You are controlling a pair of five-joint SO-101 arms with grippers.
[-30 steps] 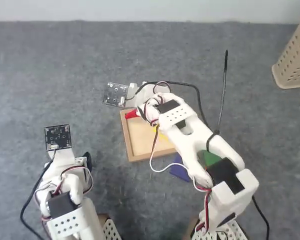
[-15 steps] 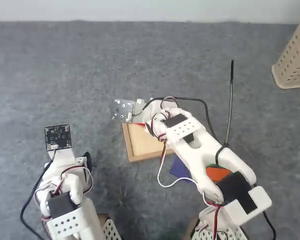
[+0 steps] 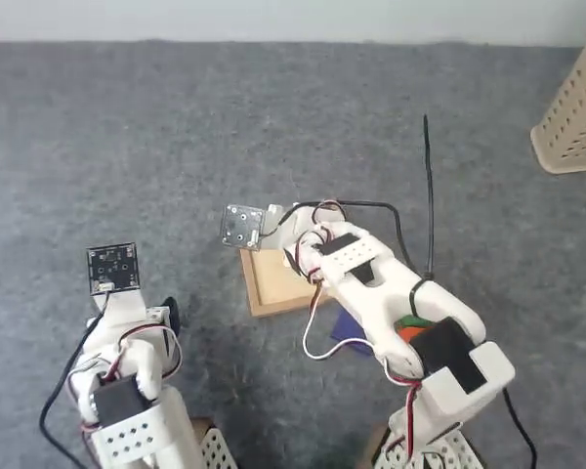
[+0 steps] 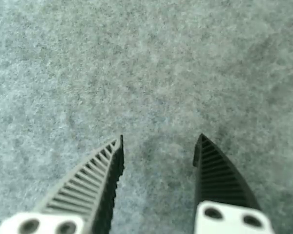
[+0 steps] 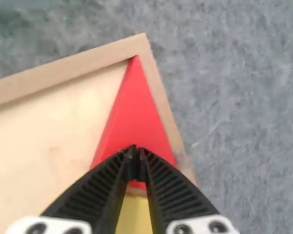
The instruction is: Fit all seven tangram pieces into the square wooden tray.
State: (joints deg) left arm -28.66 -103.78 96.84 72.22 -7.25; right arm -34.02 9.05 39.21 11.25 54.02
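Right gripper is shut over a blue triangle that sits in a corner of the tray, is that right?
Not quite. The triangle is red, not blue, as the right wrist view shows. The rest holds: the right gripper is shut over it, and it sits in a corner of the tray.

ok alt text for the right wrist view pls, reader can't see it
The right gripper, shut, hangs tip-first over a red triangle tucked into a corner of the wooden tray, one edge along the rim. A yellow piece lies beside the triangle; grey carpet surrounds the tray.
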